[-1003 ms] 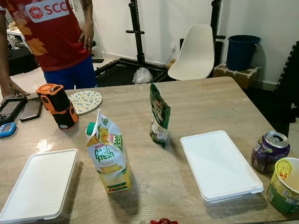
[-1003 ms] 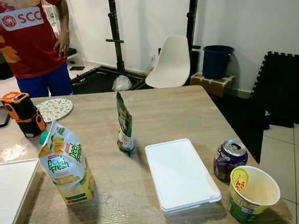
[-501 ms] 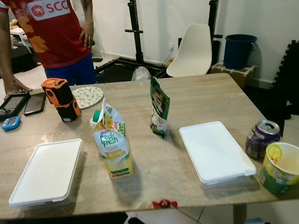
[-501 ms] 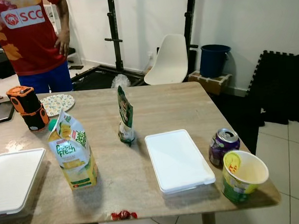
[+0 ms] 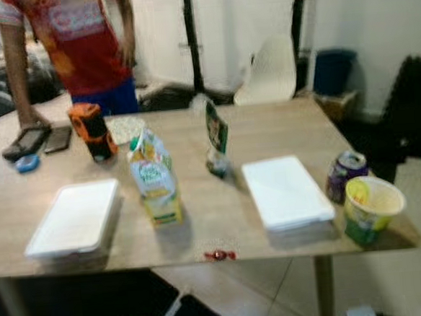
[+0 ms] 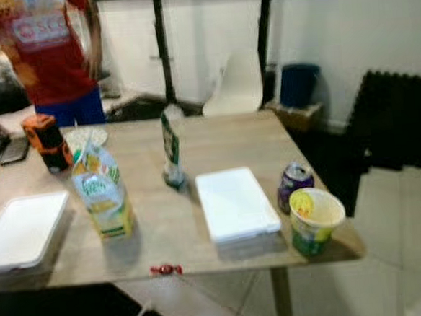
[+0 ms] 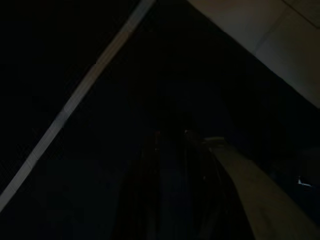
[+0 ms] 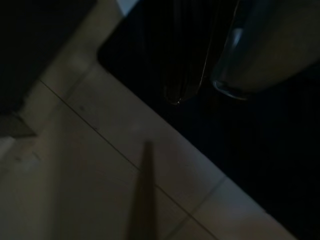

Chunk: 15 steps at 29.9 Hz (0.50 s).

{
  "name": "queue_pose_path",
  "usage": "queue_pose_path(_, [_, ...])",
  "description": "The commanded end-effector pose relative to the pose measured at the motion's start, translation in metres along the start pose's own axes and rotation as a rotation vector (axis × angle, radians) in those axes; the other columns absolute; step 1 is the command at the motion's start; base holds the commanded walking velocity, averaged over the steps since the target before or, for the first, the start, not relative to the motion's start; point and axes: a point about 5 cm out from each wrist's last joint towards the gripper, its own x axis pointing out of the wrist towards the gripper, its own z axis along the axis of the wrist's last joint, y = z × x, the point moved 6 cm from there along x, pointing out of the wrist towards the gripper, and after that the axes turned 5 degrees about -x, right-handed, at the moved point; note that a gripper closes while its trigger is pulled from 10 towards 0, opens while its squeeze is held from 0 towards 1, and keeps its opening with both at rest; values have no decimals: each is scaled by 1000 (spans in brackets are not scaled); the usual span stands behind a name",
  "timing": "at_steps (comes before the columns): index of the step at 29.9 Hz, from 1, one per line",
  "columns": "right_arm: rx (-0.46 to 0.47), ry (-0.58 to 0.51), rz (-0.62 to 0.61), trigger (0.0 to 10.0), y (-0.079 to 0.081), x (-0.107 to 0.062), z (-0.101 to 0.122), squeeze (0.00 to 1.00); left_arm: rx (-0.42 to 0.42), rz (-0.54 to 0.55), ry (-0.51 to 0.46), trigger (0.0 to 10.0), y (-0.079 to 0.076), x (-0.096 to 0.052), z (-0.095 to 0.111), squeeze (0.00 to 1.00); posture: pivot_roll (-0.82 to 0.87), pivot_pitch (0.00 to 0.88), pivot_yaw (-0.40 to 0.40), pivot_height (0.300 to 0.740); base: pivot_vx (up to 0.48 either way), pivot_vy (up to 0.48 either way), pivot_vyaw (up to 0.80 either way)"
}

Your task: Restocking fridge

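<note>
- The camera has pulled back since earlier; the wooden table now sits farther off, blurred.
- The yellow-green juice carton stands left of centre, between two white lidded trays.
- Whether either gripper is open or closed can't be told.
- A purple can and a yellow cup sit far right.

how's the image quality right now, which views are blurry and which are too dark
Left eye view: blurred; juice carton print unreadable. Right eye view: equally soft, purple can smeared. Left wrist view: almost black. Right wrist view: dim, with pale floor tiles discernible.
</note>
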Motion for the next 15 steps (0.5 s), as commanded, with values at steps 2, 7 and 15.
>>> queue_pose_path(2, [1,-1,7,10000,2,0,0,0,0,10,14,10000,4,-1,-4,0,-80,127,21,740,0,0,0])
queue_pose_path(7, [-2,-41,20,10000,1,2,13,0,0,9,14,10000,5,-1,-3,0,-78,123,18,740,0,0,0])
queue_pose_path(15, [-43,-200,133,10000,-4,3,63,0,15,19,14,10000,8,-1,-2,0,-74,115,22,740,0,0,0])
